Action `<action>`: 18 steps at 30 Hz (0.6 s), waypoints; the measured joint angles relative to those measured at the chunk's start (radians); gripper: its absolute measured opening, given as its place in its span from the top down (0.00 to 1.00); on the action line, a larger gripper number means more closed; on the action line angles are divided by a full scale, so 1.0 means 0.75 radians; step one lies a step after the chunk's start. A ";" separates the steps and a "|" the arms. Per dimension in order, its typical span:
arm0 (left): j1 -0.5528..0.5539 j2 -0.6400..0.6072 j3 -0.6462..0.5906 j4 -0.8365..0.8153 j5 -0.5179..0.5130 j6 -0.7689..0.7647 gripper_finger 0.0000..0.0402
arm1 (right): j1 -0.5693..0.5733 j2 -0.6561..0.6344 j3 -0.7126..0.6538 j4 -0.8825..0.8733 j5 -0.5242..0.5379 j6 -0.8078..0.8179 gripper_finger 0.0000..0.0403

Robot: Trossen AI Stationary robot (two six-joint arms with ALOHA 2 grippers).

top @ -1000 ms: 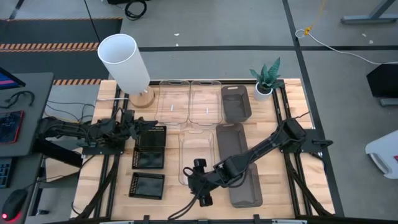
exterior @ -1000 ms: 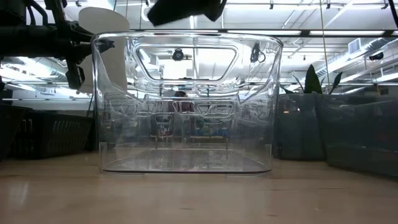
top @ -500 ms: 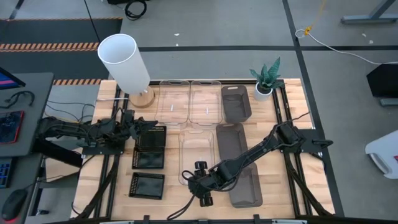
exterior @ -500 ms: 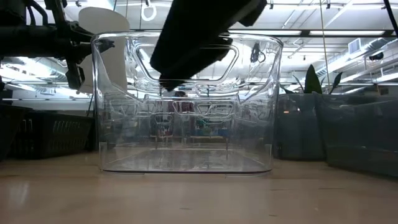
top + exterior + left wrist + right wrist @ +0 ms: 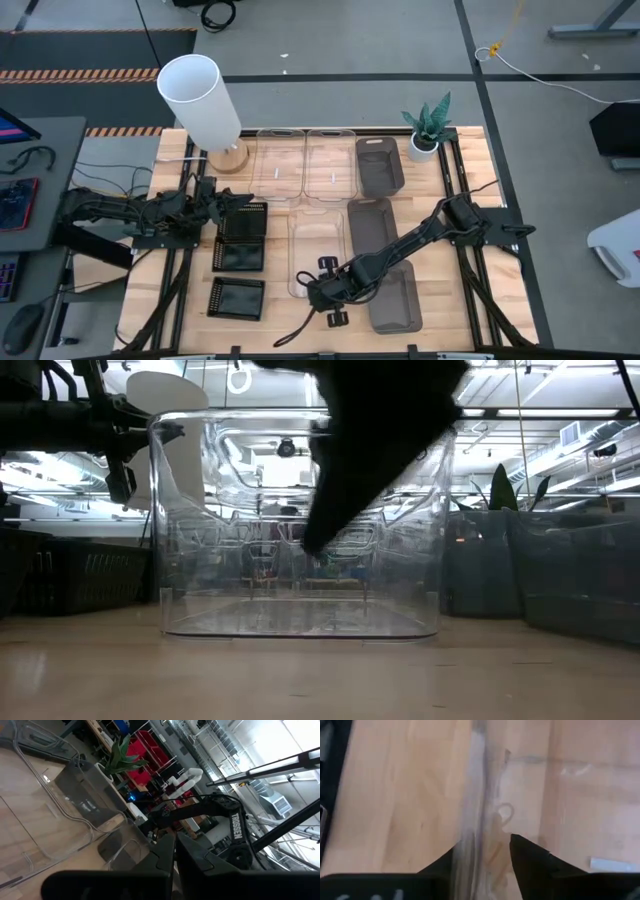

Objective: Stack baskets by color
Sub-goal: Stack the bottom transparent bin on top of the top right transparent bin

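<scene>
A clear basket [image 5: 316, 245] stands on the table's near middle, and the low view shows it end-on [image 5: 300, 530]. My right gripper [image 5: 322, 292] points steeply down over its near short wall, open. One finger stands inside that wall and one outside. Two more clear baskets [image 5: 305, 165] sit at the back. Three dark grey baskets [image 5: 378, 165] [image 5: 368, 222] [image 5: 398, 300] lie to the right. Black grid baskets [image 5: 241, 238] [image 5: 237, 298] lie to the left. My left gripper [image 5: 207, 195] rests shut at the table's left, beside the black ones. My right gripper [image 5: 482, 845] comes from above, with its fingers across the clear basket's near short wall [image 5: 472, 810]. One finger [image 5: 535, 860] is inside the basket and the other [image 5: 442, 867] outside. A gap shows beside the inner finger. Whether the outer finger touches the wall, I cannot tell.
A white cylindrical lamp [image 5: 200, 95] stands at the back left and a small potted plant [image 5: 428, 130] at the back right. Bare wood [image 5: 270, 320] lies along the near edge, between the black baskets and the clear one.
My right gripper has come down onto the near end of the clear basket and tipped more steeply downward. In the low view it has dropped from the top of the picture to halfway down the basket's wall. The basket has not moved.
</scene>
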 joint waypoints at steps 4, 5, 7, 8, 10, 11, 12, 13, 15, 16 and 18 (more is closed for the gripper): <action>0.000 0.000 0.000 0.000 0.000 0.000 0.94 | 0.003 0.000 -0.006 0.002 -0.038 -0.005 0.78; 0.000 0.000 0.000 0.000 0.000 0.000 0.93 | 0.003 0.000 -0.006 0.002 -0.042 -0.006 0.81; 0.000 0.000 0.000 0.000 0.000 0.000 0.93 | 0.004 0.000 -0.006 -0.004 -0.040 0.001 0.86; 0.000 0.000 0.000 0.000 0.000 0.000 0.93 | 0.003 -0.001 -0.006 -0.006 -0.045 0.003 0.89; 0.000 0.000 0.000 0.000 0.000 -0.001 0.93 | 0.003 -0.001 -0.007 -0.005 -0.075 -0.005 0.93; 0.000 0.000 0.000 0.000 0.000 -0.001 0.93 | 0.003 -0.001 -0.007 -0.004 -0.082 -0.009 0.94; 0.000 0.000 0.000 0.000 0.000 0.000 0.94 | 0.003 -0.001 -0.007 -0.003 -0.083 -0.012 0.94; 0.000 0.000 0.000 0.000 0.000 0.000 0.94 | 0.003 -0.002 -0.007 -0.003 -0.088 -0.013 0.94; 0.000 0.000 0.000 0.000 0.000 0.000 0.95 | 0.002 -0.002 -0.007 -0.003 -0.092 -0.010 0.94; 0.000 0.000 0.000 0.000 0.000 0.000 0.95 | 0.002 -0.002 -0.003 -0.009 -0.093 -0.009 0.94; 0.000 0.000 0.000 0.000 0.000 -0.001 0.95 | 0.003 -0.001 0.008 -0.025 -0.103 -0.006 0.94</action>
